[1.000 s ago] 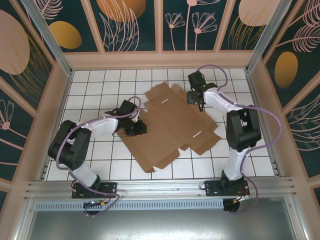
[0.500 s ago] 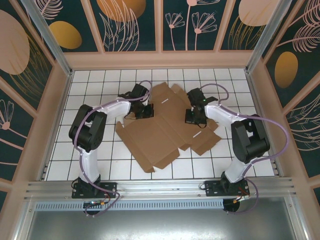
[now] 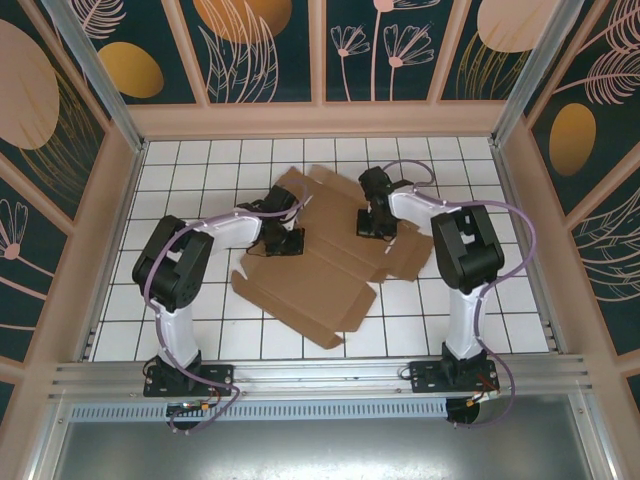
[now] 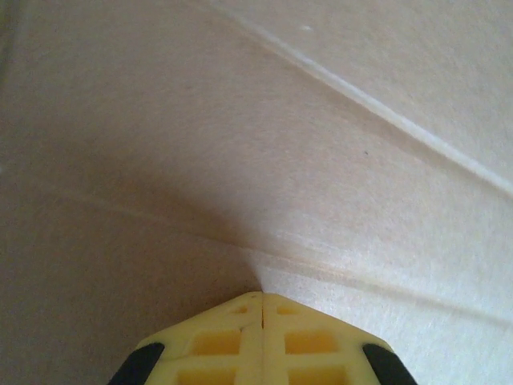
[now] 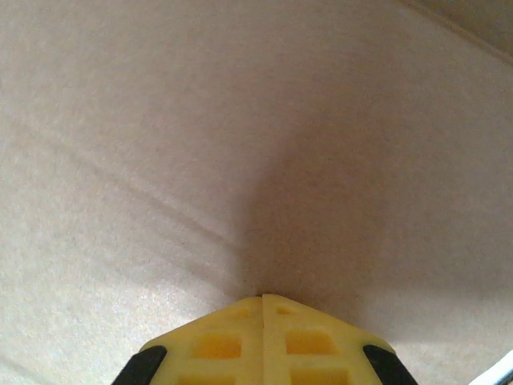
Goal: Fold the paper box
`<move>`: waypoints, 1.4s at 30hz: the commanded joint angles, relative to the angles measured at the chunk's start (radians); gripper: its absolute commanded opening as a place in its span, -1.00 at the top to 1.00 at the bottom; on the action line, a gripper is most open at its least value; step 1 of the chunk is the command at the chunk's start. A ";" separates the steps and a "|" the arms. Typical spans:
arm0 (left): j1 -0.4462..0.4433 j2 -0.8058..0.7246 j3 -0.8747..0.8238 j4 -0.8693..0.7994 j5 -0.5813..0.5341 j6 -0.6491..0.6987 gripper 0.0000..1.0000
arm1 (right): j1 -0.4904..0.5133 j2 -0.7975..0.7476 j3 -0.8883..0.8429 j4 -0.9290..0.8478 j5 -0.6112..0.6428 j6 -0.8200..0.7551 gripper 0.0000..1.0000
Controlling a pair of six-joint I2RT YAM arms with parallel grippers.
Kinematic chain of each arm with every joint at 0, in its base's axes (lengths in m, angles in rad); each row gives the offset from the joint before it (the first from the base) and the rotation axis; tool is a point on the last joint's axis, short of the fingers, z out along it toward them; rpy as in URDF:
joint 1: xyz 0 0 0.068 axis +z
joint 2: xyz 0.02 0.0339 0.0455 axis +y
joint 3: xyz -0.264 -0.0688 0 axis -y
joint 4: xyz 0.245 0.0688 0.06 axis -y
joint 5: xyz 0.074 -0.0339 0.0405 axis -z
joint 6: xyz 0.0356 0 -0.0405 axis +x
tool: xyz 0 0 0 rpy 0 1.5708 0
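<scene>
Both closed: left hand, right hand, on paper box.

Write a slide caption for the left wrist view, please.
Closed yellow fingers meet a crease in the plain brown cardboard sheet.

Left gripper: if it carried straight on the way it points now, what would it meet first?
The paper box. The shut left gripper points straight at its brown cardboard by a crease, with nothing between. It may be touching, though depth is unclear.
</scene>
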 commanded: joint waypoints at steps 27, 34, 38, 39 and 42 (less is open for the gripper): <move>-0.103 -0.126 -0.056 -0.017 0.105 -0.067 0.99 | 0.029 0.064 0.080 0.015 -0.168 -0.142 0.76; -0.067 -0.045 0.281 -0.046 0.052 -0.106 0.98 | -0.073 -0.048 0.127 0.059 -0.250 -0.123 0.58; -0.023 0.160 0.547 -0.057 0.053 -0.177 1.00 | -0.150 -0.080 0.147 0.108 -0.248 -0.100 0.40; -0.017 0.223 0.625 -0.068 0.053 -0.183 1.00 | -0.169 -0.079 0.158 0.116 -0.247 -0.094 0.37; -0.002 0.385 0.812 -0.088 0.076 -0.207 1.00 | -0.218 -0.067 0.180 0.155 -0.258 -0.056 0.34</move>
